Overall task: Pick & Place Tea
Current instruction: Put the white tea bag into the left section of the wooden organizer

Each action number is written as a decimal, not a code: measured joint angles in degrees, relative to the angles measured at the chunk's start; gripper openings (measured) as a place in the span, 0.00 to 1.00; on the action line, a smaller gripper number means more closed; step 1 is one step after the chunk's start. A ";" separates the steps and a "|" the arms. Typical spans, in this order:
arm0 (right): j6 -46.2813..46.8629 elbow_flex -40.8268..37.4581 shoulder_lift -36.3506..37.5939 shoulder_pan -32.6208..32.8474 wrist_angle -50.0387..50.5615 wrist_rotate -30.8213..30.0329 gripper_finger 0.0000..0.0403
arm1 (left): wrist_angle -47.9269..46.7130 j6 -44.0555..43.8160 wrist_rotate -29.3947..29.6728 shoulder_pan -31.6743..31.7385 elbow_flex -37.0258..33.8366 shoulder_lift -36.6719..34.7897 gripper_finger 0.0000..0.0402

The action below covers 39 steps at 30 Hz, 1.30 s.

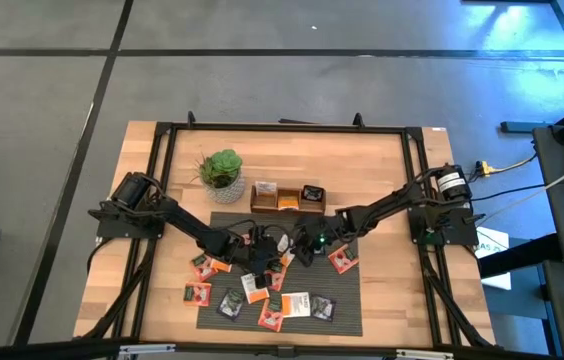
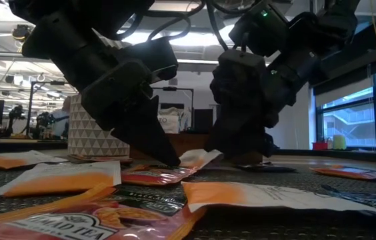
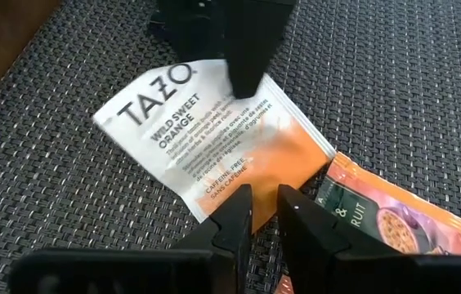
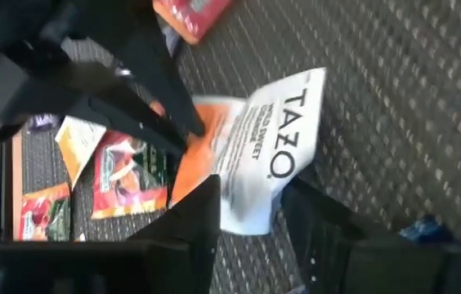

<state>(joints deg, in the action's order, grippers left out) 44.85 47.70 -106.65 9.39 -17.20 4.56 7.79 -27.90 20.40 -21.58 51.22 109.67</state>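
A white-and-orange tea sachet [image 3: 206, 131] marked TAZO lies on the dark woven mat [image 1: 347, 300] at mid-table, its white end raised a little [image 2: 201, 157]. My left gripper [image 3: 265, 208] is nearly closed at the sachet's orange end. My right gripper [image 4: 251, 196] comes from the opposite side and stands open, with the white end [image 4: 255, 212] between its fingers. In the high view the two grippers meet over the mat, left [image 1: 260, 250] and right [image 1: 300, 245]. My left gripper has the sachet's orange end [image 3: 255, 184] between its two fingertips, slanting down from the table's left. The sachet's orange end stays low on the mat. My right gripper has a finger [image 3: 247, 69] over the white end; whether it touches I cannot tell.
Several more sachets, orange-red, white and dark, lie spread over the mat's near half [image 1: 272, 300]; a red fruit one [image 3: 394, 224] sits right beside my left fingers. The brown wooden tray [image 1: 287, 197] and the potted plant [image 1: 222, 170] stand beyond the mat.
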 joint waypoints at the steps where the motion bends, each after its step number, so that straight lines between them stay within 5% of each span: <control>1: -0.18 0.00 0.00 -0.05 -1.17 0.00 0.31 | 0.00 0.02 0.00 -0.07 0.00 0.00 0.15; 8: -3.25 0.01 0.04 -0.05 -9.18 3.90 0.28 | 0.04 0.15 -0.21 -0.07 0.00 0.00 0.15; 22: -2.94 0.04 0.17 0.08 -4.46 5.00 0.28 | 0.12 0.15 -0.38 -0.07 0.00 0.00 0.15; 34: -0.14 0.06 0.20 0.61 -4.78 2.59 0.54 | 0.15 0.15 -0.41 -0.09 0.00 0.00 0.15; 39: -0.10 0.09 0.20 0.61 -5.76 -0.35 0.58 | 0.14 0.15 -0.44 -0.11 0.00 0.00 0.15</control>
<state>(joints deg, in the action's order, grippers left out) 44.75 47.79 -106.45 10.00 -22.96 4.21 7.94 -27.75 19.97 -21.69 51.22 109.67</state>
